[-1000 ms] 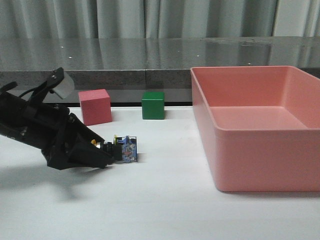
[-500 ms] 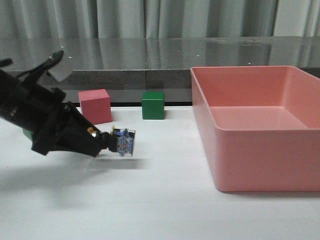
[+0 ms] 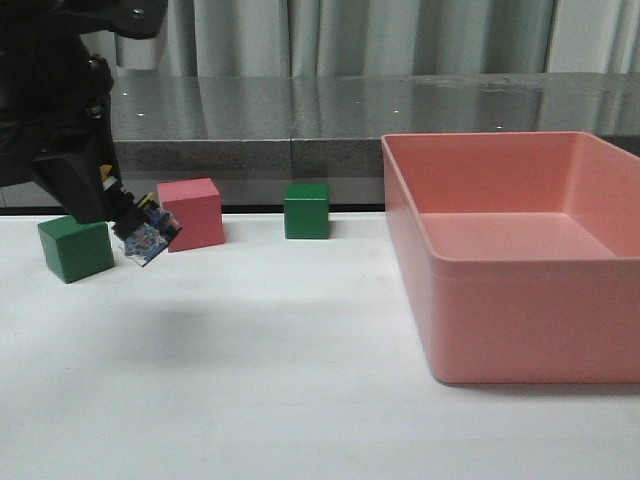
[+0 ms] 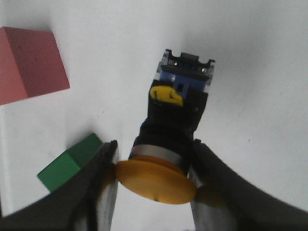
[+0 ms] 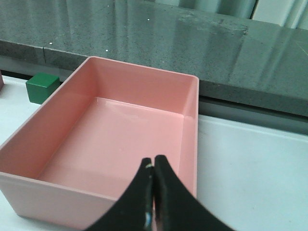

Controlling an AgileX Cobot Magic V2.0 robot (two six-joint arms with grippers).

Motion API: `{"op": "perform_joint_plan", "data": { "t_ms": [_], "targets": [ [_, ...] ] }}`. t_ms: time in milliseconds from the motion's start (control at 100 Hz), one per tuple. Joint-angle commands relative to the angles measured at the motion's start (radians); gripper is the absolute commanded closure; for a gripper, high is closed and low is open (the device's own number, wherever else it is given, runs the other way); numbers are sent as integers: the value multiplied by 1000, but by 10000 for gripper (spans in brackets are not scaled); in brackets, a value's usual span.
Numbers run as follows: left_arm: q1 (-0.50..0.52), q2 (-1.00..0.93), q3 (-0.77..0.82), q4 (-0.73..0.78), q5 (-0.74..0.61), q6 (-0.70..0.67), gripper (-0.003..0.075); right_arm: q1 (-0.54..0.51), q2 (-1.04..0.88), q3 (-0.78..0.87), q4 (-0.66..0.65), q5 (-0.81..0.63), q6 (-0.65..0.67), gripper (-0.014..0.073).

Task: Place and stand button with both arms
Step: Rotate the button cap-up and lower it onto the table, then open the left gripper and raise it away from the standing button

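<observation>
Above tabletop point(image 3: 300, 380), far left: left hand point(image 4: 153, 168) grips button point(image 4: 171, 130), held aloft.
Btn tilted, blue base out, w/ red cube point(image 3: 191, 213) behind & green cube point(image 3: 75, 249) beside. Right hand point(image 5: 153, 192) clenched on nothing, facing pink bin point(image 5: 118, 139).

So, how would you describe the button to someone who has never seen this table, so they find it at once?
Start from the big pink bin on the right, then look to the far left, where the black left hand hangs above the table. The button is pinched in that hand, in the air between a green cube and a pink cube. Unlike the plain cubes, it has a yellow cap and blue base.
</observation>
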Motion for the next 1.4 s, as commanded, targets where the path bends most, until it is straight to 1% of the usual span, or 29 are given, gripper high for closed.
{"op": "perform_joint_plan", "data": {
  "t_ms": [0,180,270,490,800,840,890,940,1080,1130,1160,1200,1240,1330,1390],
  "targets": [
    [-77,-29,-40,194,-5,-138,739,-8,8,-27,7,-74,1,670],
    [-191,26,-42,493,7,-300,740,-8,8,-27,7,-74,1,670],
    [-227,60,-42,576,23,-328,739,-8,8,-27,7,-74,1,670],
    [-257,133,-42,591,24,-337,739,-8,8,-27,7,-74,1,670],
    [-258,167,-42,588,22,-337,734,-8,8,-27,7,-74,1,670],
    [-258,167,-42,588,22,-337,711,-8,8,-27,7,-74,1,670],
    [-258,167,-44,588,22,-337,656,-8,8,-27,7,-74,1,670],
    [-258,167,-44,588,22,-337,569,-8,8,-27,7,-74,1,670],
    [-258,167,-44,588,15,-337,233,-8,8,-27,7,-74,1,670],
    [-258,167,-44,588,17,-337,156,-8,8,-27,7,-74,1,670],
    [-258,167,-44,590,27,-337,127,-8,8,-27,7,-74,1,670],
    [-258,167,-44,594,44,-337,105,-8,8,-27,7,-74,1,670],
    [-258,162,-44,596,58,-337,106,-8,8,-27,7,-74,1,670],
    [-258,142,-44,589,95,-340,129,-8,8,-27,7,-74,1,670],
    [-250,118,-44,587,105,-379,169,-8,8,-27,7,-74,1,670]
  ]
}}
